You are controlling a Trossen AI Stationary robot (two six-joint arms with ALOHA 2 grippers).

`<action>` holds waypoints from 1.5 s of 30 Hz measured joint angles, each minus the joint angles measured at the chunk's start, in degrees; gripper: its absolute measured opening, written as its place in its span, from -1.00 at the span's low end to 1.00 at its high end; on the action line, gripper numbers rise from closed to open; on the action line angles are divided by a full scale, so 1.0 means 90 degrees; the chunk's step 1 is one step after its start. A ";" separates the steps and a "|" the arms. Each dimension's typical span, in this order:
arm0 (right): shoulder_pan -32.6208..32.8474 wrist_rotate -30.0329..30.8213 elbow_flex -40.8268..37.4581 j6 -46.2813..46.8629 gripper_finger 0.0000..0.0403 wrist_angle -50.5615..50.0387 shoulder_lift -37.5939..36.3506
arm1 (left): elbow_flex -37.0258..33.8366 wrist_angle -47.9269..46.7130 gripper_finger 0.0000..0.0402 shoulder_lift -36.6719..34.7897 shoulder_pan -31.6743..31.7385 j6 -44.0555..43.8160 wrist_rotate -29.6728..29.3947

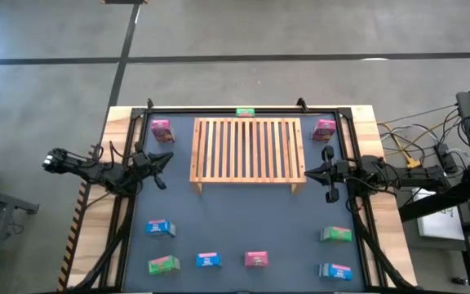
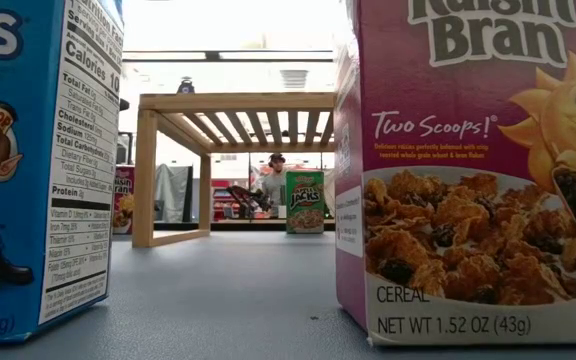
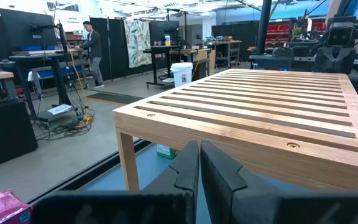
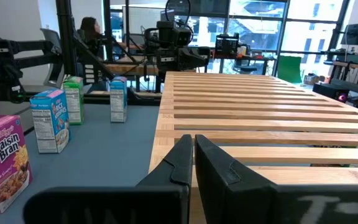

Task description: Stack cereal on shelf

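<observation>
High view: the shelf stands bare, with nine cereal boxes scattered around it. The left gripper, fingers pressed together and empty, hangs off the shelf's left side; the nearest pink box lies just beyond it, near the shelf's far-left corner. The right gripper, seemingly clenched too, mirrors this beside another pink box.

Lighting: even overhead light is falling; windows behind the shelf are glaring white; nearest cereal boxes are blurring slightly.
</observation>
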 joint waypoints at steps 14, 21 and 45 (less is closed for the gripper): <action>0.0000 0.0000 0.0000 0.0000 -0.95 0.0005 -0.0001 | 0.0000 0.0000 -1.00 0.0001 0.0000 0.0000 0.0001; -0.0002 0.0000 0.0000 0.0000 -0.95 0.0053 0.0001 | 0.0000 0.0000 -1.00 0.0000 0.0000 0.0000 0.0000; 0.0000 0.3492 0.2437 -0.0278 -0.95 -0.1676 0.0191 | 0.0000 0.0000 -1.00 -0.0002 0.0002 0.0000 0.0001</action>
